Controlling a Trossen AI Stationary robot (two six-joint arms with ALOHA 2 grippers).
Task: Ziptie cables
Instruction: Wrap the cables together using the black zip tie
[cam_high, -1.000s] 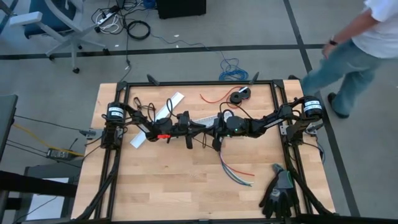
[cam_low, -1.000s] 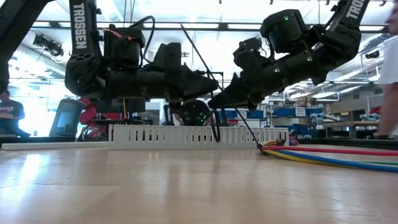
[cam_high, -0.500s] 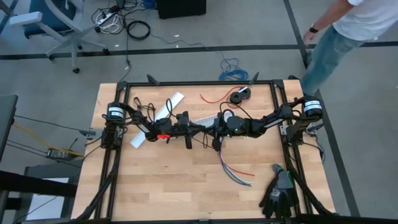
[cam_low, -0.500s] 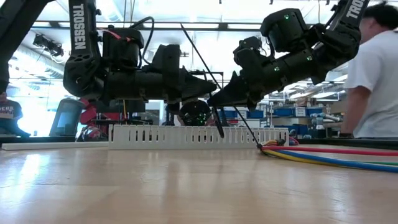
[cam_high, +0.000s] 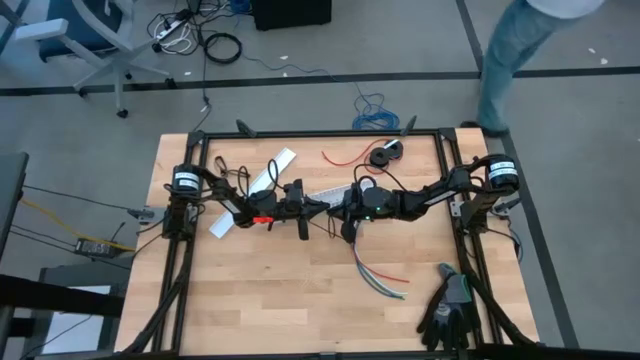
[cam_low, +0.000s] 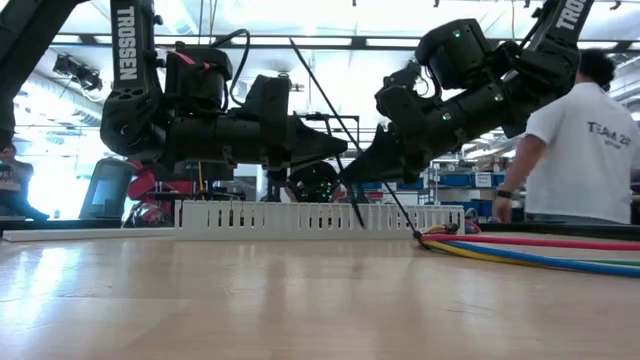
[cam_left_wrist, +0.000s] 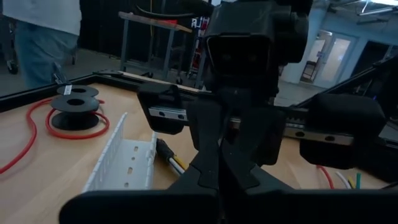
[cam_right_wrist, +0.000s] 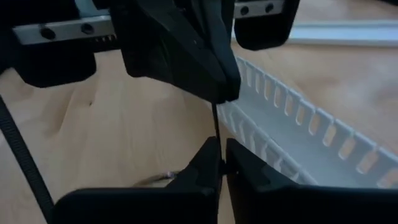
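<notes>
text: "TROSSEN" | on: left arm (cam_low: 128, 50) | view: low | other lettering: not legible

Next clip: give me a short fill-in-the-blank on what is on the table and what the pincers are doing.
1. The left pincer and right pincer meet above the slotted white ____.
2. Both pincers pinch a thin black ____.
3. The cables lie on the ____.
4. At the table's front right corner lie black ____.

Missing: cable duct; zip tie; table; gloves
</notes>
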